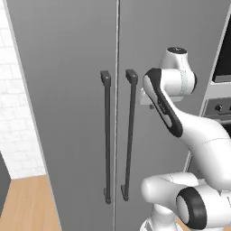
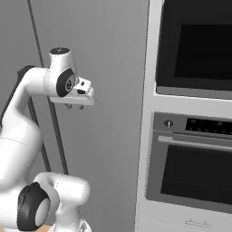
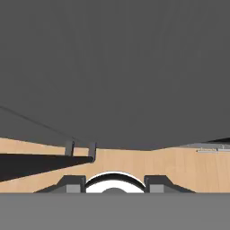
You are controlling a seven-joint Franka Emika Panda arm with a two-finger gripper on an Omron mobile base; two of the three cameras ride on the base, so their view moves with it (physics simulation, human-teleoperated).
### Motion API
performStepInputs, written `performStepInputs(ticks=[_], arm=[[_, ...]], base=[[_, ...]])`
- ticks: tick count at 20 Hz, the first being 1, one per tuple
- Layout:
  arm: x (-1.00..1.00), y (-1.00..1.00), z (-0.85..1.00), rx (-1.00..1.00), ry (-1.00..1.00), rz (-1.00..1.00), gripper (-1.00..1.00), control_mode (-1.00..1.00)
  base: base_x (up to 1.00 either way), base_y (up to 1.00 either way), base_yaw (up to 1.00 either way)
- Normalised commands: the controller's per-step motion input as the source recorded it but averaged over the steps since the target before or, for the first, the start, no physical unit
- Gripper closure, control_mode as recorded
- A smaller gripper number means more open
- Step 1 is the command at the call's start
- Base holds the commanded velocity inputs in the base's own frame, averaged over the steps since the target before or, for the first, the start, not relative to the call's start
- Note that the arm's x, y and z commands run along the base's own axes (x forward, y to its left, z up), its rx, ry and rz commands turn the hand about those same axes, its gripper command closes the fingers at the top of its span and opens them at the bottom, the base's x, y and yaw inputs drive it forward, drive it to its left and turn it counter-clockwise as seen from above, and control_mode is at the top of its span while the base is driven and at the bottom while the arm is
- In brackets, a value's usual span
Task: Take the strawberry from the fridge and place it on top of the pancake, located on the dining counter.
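Flat even rendered light, soft shadows, no glare, slightly pixelated

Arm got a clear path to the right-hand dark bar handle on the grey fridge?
Probably yes. Both doors of the tall grey fridge are shut, and the dark bar handle has nothing in front of it. The gripper hangs near the door face, apart from it.

Fridge [image 1: 67, 113]: both doors closed, interior hidden; top and bottom cut off by the frame edges. Right handle [image 1: 130, 135] partly covered by the arm. Gripper [image 2: 74, 107]: fingertips spread apart, jaws open. Oven [image 2: 195, 172]: cropped at right.
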Motion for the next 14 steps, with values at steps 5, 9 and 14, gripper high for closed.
performStepInputs(ticks=[5, 9, 14], arm=[[0.0, 0.0, 0.0, 0.0, 0.0, 0.0, -1.0, 1.0], [0.0, 0.0, 0.0, 0.0, 0.0, 0.0, -1.0, 1.0], [0.0, 0.0, 0.0, 0.0, 0.0, 0.0, -1.0, 1.0]], base=[[-0.68, 0.19, -0.1], [-0.47, 0.04, -0.11], [-0.01, 0.55, -0.01]])
